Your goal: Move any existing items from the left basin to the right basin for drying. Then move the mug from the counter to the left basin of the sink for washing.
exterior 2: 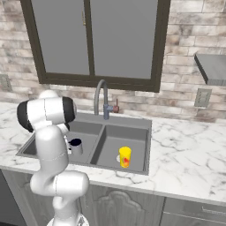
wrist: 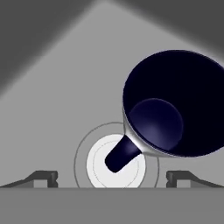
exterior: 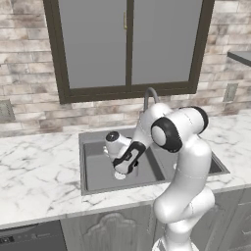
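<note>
mug (wrist: 175,105): grey, navy-rimmed, standing upright in left basin (exterior 2: 86,130) | yellow cup (exterior 2: 125,157): being contained in right basin (exterior 2: 128,137) | gripper (wrist: 111,177): fingers being kept wide, nothing gripped

Glossy white rounded-segment robot arm (exterior: 188,162); black ring joints; black-and-white wrist; gripper (wrist: 112,177) with small dark finger tips (wrist: 43,176).
</note>
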